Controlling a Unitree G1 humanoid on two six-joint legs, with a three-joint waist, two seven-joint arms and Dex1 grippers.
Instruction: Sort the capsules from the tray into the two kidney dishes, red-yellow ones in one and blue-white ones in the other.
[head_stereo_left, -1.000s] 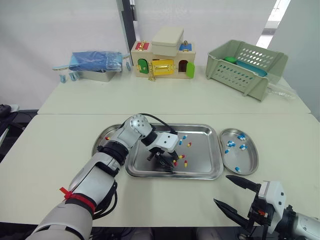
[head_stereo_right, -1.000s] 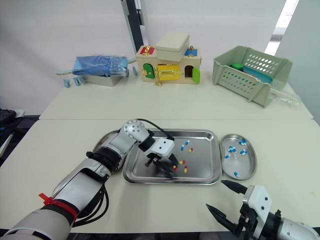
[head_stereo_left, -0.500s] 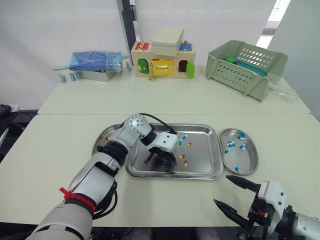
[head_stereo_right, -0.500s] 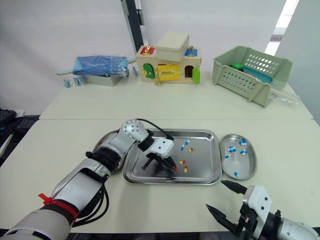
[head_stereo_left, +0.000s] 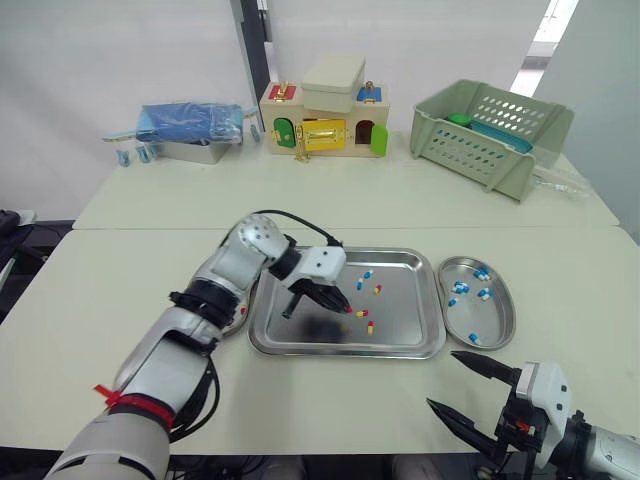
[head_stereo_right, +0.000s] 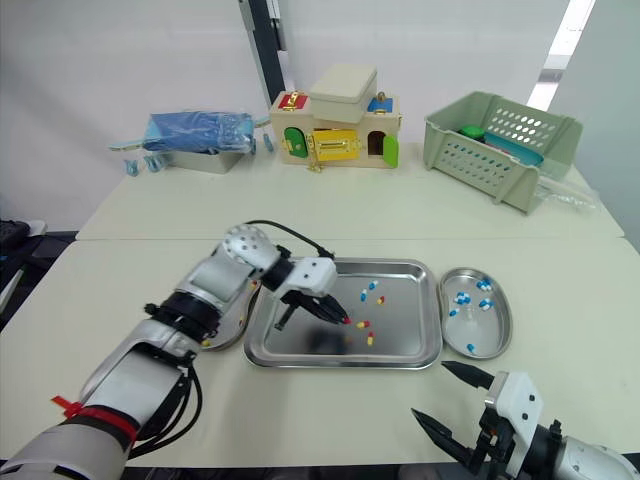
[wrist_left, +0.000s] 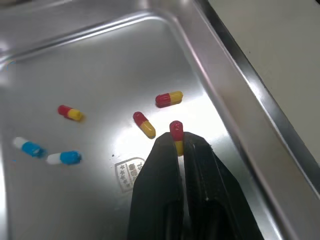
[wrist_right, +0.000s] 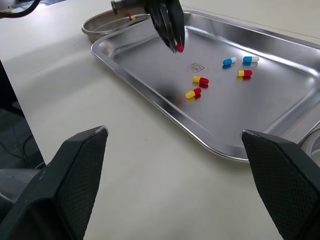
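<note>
At the tray (head_stereo_left: 345, 352)'s nine o'clock sits the left dish (wrist_right: 92, 25). Over the tray's middle the left gripper (wrist_left: 177, 142) pinches a red-yellow capsule (wrist_left: 175, 131). The right dish (head_stereo_left: 505, 330), three o'clock, holds blue-white capsules (head_stereo_left: 484, 294). The right gripper (head_stereo_left: 441, 378) hovers at five o'clock, fingers (head_stereo_left: 485, 366) spread wide.

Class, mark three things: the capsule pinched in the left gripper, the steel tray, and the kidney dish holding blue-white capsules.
red-yellow capsule (wrist_left: 175, 128): left wrist view, its red end.
steel tray (head_stereo_left: 405, 318): left eye view, bare floor.
kidney dish (head_stereo_left: 497, 321): left eye view, bare floor.
</note>
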